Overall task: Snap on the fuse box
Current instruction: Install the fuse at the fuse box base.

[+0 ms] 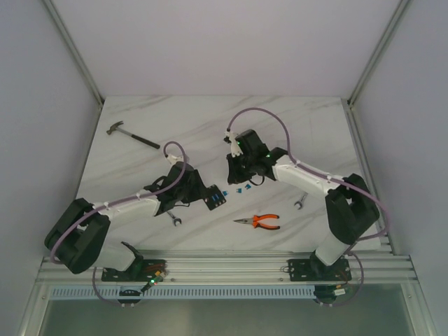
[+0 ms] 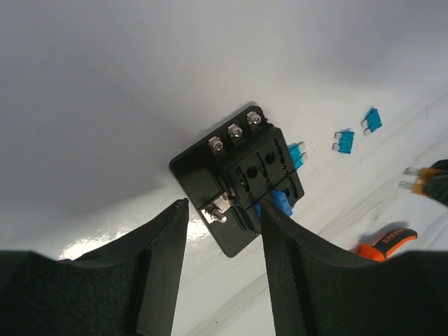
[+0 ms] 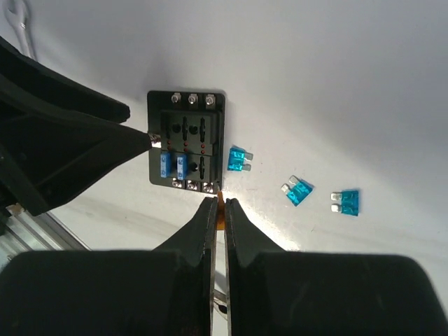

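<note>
Pliers (image 1: 259,222): on the table (image 1: 210,119) nearest the arm bases, right of centre; untouched.
Wrenches: one (image 1: 175,220) just on the near side of the left arm's wrist, one (image 1: 299,203) beside the right arm; both lie loose.
Left gripper (image 2: 224,210): fingers apart, low over the table. They straddle the near corner of the fuse box (image 3: 185,147). In the right wrist view one fingertip sits at the box's side terminal; I cannot tell whether it presses.
Fuse box: flat on the table at mid-table, between the two grippers, face up. Two blue fuses (image 3: 172,166) are seated in one row; the other slots look empty.
Right gripper (image 3: 221,203): fingers together, pinching an orange fuse (image 2: 418,180), prongs out. It hangs just beside the box's edge, not over a slot.
Loose fuses (image 3: 299,190): three blue ones on the table just beside the box, apart from each other.
Hammer (image 1: 133,136): far left of the table, well apart from the work.
Step (judged): loading the box, with the orange fuse about to go in and the left gripper placed to steady the box.
Next move (judged): carry the fuse over an empty slot, line its prongs with that slot and press straight down. The left fingers should close on the box so it cannot slide.
Risk (judged): tilted prongs could miss the slot and push the box away.
</note>
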### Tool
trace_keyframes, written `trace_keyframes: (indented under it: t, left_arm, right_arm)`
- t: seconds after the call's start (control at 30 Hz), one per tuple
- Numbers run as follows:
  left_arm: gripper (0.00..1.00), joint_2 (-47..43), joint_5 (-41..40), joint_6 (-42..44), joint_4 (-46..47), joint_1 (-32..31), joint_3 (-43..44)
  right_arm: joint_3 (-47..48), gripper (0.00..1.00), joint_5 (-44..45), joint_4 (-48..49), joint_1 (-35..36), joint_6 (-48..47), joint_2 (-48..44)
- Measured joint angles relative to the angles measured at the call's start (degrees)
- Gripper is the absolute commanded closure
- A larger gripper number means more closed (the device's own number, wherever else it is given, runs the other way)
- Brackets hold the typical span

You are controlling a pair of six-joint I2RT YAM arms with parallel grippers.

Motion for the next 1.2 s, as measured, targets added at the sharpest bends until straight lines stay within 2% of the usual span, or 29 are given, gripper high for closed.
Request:
trace_keyframes:
  t: [0.13, 0.43, 0.77, 1.2]
  left_arm:
    - [0.52, 1.92, 1.75, 0.04, 2.36, 0.55, 0.00]
    - [0.53, 6.19, 4.72, 0.04, 6.40, 1.36, -0.20]
    - [0.52, 6.40, 7.17, -1.92, 11.78, 2.03, -2.86]
    - [0.49, 3.48, 9.22, -7.43, 17.51, 2.16, -8.48]
  right_arm:
    - [4.37, 1.00, 2.62, -5.84, 2.34, -1.14, 3.58]
    - [12.17, 1.00, 8.98, -14.23, 6.80, -1.95, 10.19]
    - [17.25, 1.00, 14.36, -19.37, 9.84, 0.72, 14.97]
    - [18.12, 1.00, 18.32, -20.90, 11.74, 4.22, 17.27]
